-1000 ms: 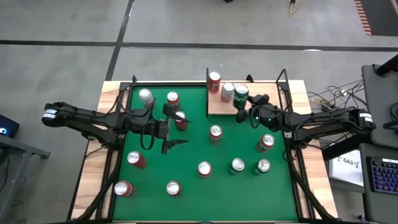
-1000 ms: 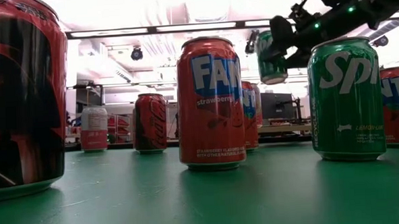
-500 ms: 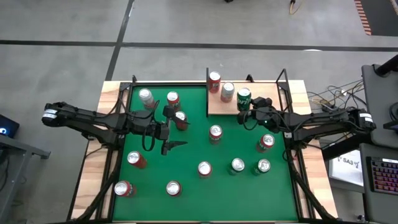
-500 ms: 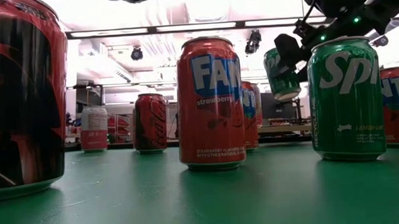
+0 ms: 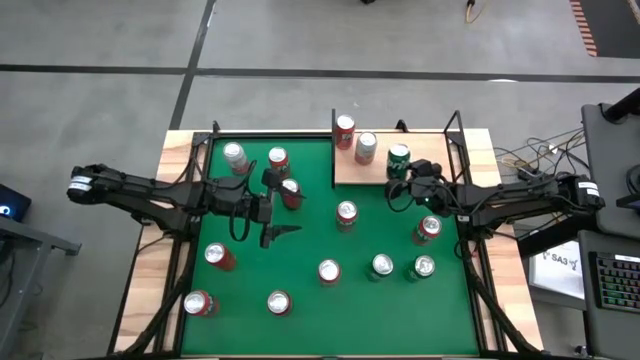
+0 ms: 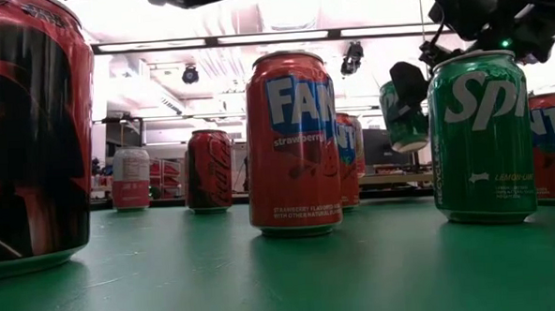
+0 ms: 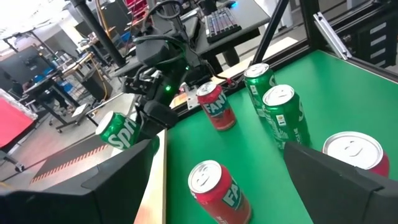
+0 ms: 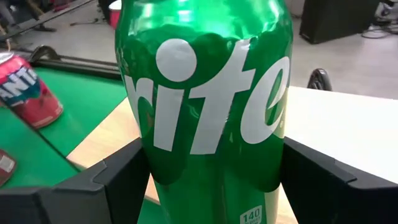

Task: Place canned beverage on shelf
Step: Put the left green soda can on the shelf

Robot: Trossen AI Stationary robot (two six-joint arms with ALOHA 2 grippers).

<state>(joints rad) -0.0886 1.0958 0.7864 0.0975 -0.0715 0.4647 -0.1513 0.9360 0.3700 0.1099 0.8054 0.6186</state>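
From the low view I see a strawberry Fanta can (image 6: 293, 142) at frame centre, on the green felt (image 6: 264, 278), a green Sprite can (image 6: 481, 135) upright to its right, and a dark can (image 6: 28, 129) cut off at the left edge.

Behind the upright Sprite, the right gripper (image 5: 404, 171) has its fingers closed around a second Sprite can, the held can (image 5: 398, 157), tilted in the low view (image 6: 404, 115). I cannot tell whether its base touches the board.

In the high view the held can sits upper right of centre, over the right part of the shelf (image 5: 350, 170). Farther up on the shelf stand a red can (image 5: 345, 130) and a silver can (image 5: 366, 147).

The left gripper (image 5: 275, 208) is left of centre, fingers spread wide, gripping nothing, beside a red can (image 5: 290, 193).
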